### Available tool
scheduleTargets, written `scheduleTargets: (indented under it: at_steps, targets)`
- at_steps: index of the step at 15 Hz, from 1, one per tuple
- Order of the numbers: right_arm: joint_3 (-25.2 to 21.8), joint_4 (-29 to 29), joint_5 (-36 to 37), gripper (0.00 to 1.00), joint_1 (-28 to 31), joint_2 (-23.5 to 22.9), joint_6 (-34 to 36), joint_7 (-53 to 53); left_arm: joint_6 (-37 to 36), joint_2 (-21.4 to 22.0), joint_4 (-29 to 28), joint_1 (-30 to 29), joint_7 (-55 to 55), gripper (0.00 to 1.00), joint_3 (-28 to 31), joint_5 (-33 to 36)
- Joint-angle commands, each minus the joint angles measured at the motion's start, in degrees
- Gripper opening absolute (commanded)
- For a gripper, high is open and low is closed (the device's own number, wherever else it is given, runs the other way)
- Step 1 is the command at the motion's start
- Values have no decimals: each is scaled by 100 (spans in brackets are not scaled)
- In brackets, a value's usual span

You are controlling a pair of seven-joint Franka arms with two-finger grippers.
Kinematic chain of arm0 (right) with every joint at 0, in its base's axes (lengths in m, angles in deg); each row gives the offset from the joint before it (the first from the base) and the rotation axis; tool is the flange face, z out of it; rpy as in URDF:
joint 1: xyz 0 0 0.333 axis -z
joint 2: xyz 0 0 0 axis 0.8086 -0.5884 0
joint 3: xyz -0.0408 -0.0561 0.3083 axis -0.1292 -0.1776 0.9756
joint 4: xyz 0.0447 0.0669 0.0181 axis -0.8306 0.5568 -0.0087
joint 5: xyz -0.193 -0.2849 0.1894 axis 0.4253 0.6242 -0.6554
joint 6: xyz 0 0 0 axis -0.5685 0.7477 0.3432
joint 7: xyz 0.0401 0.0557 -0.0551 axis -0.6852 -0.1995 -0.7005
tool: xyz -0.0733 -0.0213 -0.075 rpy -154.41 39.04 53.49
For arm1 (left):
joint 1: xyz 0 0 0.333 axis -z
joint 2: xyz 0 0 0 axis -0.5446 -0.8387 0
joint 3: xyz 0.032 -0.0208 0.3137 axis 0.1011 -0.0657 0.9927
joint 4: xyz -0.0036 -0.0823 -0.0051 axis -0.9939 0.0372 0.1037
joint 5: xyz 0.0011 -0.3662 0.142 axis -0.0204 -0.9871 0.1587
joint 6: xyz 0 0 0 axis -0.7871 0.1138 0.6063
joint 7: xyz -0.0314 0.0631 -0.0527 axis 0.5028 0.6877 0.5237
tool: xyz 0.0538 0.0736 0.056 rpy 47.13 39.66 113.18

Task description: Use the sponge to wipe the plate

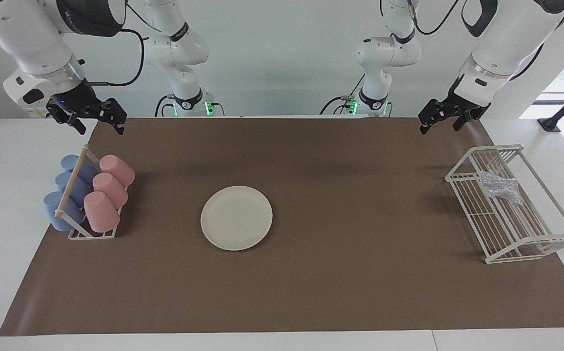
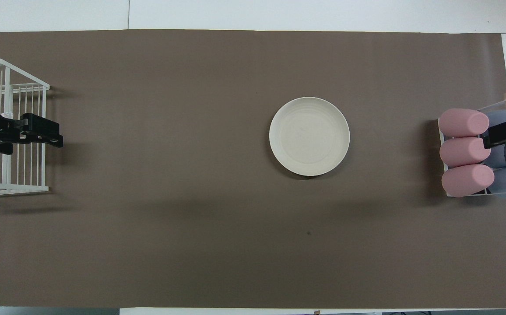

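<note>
The cream-white plate (image 1: 236, 218) lies flat on the brown mat near the middle of the table; it also shows in the overhead view (image 2: 309, 136). The silvery speckled sponge (image 1: 500, 187) lies inside the white wire basket (image 1: 535, 241) at the left arm's end. In the overhead view the left arm hides the sponge. My left gripper (image 1: 439, 127) hangs open and empty in the air near the basket, well above the sponge; it also shows in the overhead view (image 2: 58, 135). My right gripper (image 1: 100, 129) hangs open and empty over the cup rack's end of the table.
A white rack (image 1: 91, 234) with pink cups (image 1: 109, 187) and blue cups (image 1: 67, 195) lying on their sides stands at the right arm's end. The wire basket (image 2: 16, 189) sits at the mat's edge at the left arm's end. The brown mat (image 1: 340, 292) covers most of the table.
</note>
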Motion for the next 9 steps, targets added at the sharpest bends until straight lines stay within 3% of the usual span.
scheduleTargets:
  at_steps: [1,6,9]
  targets:
    - [4,102,117,100,-15,99,-120,-116,19,16,7,-58,52,100,-19,-13]
    - [4,102,99,100,-32,99,-128,-116,142,34,-54,-76,-19,100,17,-48]
    - [13,102,82,100,-50,99,-128,-116,386,69,-116,-6,-702,100,17,22]
